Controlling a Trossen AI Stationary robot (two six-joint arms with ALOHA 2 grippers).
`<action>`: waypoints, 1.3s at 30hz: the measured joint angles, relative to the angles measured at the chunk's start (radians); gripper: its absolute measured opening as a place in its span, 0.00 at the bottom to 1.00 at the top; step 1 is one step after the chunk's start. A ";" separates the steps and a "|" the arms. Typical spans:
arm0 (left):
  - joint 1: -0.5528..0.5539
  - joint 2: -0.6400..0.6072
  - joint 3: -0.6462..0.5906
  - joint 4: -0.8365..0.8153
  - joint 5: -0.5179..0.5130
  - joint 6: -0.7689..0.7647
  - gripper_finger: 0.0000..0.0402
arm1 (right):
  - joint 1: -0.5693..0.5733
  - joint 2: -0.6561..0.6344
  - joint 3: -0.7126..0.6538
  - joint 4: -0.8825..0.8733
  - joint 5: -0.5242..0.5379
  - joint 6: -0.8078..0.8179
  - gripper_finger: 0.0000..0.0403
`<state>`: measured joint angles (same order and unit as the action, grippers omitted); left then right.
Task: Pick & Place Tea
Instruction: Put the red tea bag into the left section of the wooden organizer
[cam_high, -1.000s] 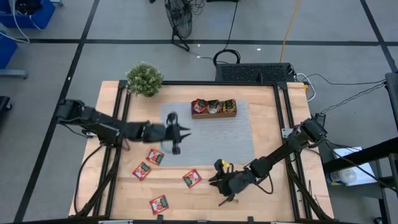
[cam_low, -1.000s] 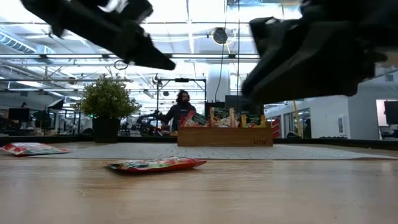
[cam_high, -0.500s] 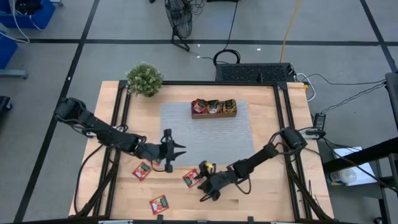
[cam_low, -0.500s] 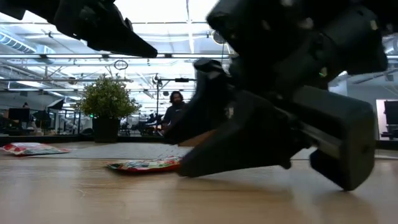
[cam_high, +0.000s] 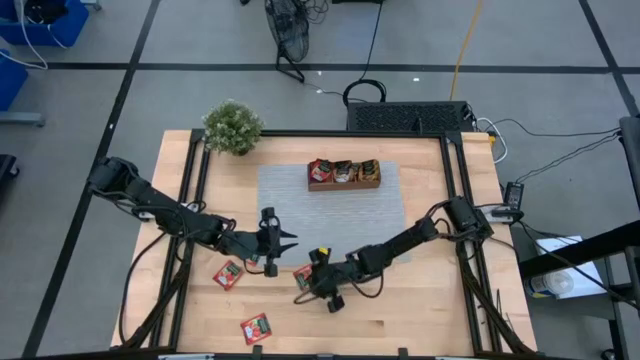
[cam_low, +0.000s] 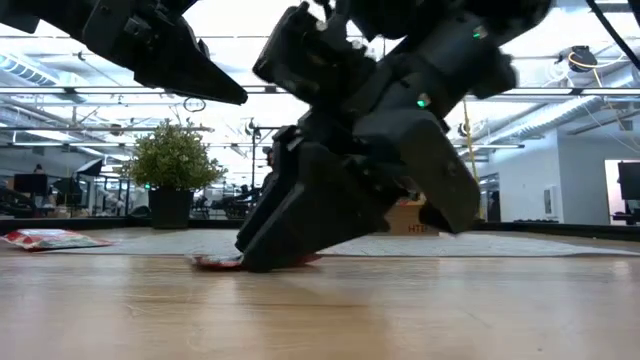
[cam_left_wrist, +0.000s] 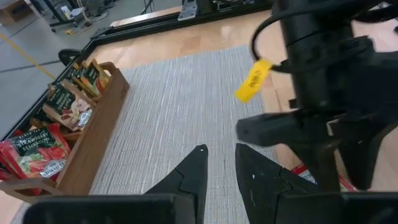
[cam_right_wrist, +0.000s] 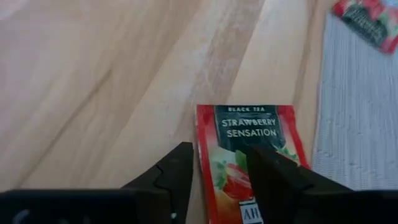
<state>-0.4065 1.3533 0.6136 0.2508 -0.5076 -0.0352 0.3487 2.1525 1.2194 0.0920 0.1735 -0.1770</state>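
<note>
Tea packets lie scattered on the wooden counter (cam_high: 420, 300): one red strawberry packet (cam_right_wrist: 255, 155) lies flat just off the edge of the grey mat (cam_high: 340, 215), directly under the right gripper (cam_high: 308, 283), whose fingers (cam_right_wrist: 168, 174) are spread and set either side of the packet's edge, not pinching it. Two more red packets (cam_high: 228, 273) (cam_high: 255, 328) lie on the bare wood nearer the front, apart from each other. Other packets stand in the wooden tray (cam_high: 343, 173) at the mat's far side. The left gripper (cam_high: 285, 243) is above the mat's edge, fingers (cam_left_wrist: 189, 177) slightly apart and holding nothing. A potted plant (cam_high: 232, 127) sits at the far left corner.
</note>
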 joint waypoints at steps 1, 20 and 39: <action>0.000 0.000 0.000 0.000 0.000 -0.001 0.22 | -0.008 0.000 0.000 -0.005 -0.025 0.016 0.33; 0.001 0.000 0.000 0.000 0.001 -0.020 0.22 | 0.104 -0.039 -0.007 0.083 0.198 -0.188 0.00; 0.001 0.000 0.000 -0.003 0.002 -0.254 0.22 | 0.152 -0.099 -0.007 0.119 0.570 -0.329 0.02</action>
<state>-0.4053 1.3537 0.6136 0.2478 -0.5060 -0.2893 0.5006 2.0538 1.2125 0.2107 0.7434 -0.5063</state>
